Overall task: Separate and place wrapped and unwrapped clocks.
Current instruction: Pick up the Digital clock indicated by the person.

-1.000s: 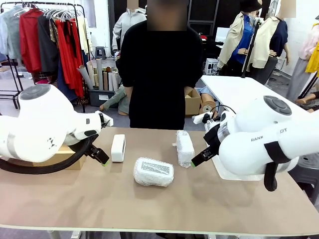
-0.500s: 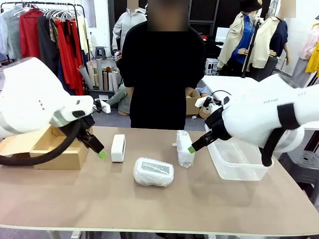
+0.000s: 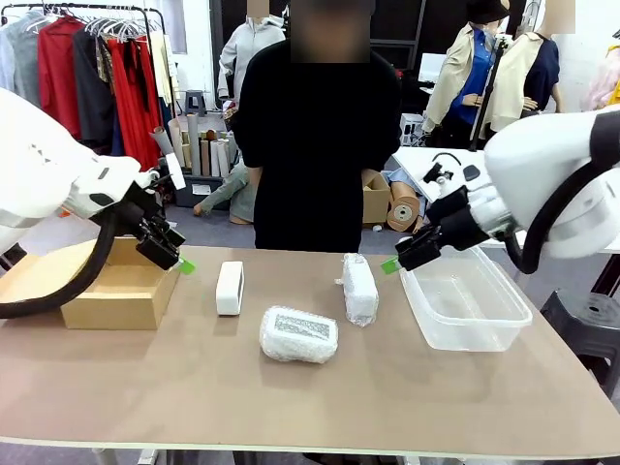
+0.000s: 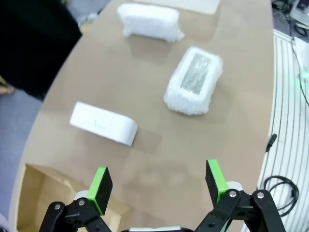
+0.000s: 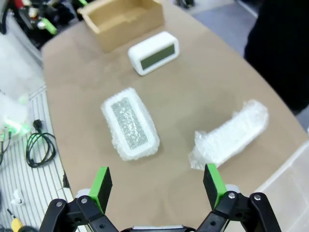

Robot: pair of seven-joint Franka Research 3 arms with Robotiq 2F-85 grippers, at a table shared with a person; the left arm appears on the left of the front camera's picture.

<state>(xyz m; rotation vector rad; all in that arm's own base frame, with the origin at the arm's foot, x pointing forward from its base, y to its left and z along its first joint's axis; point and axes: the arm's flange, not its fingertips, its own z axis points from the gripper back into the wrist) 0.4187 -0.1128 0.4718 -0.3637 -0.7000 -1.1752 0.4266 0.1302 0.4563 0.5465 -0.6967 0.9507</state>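
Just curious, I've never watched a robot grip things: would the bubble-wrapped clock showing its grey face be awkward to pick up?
Probably slightly. The bubble-wrapped clock looks puffy, so a grip would likely squash the wrap before holding firmly; the plastic may slip. Lying flat on its broad side, it should slide, not tip, if pushed.

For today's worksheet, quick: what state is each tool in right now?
Left tool: open, holding nothing.
Right tool: open, holding nothing.
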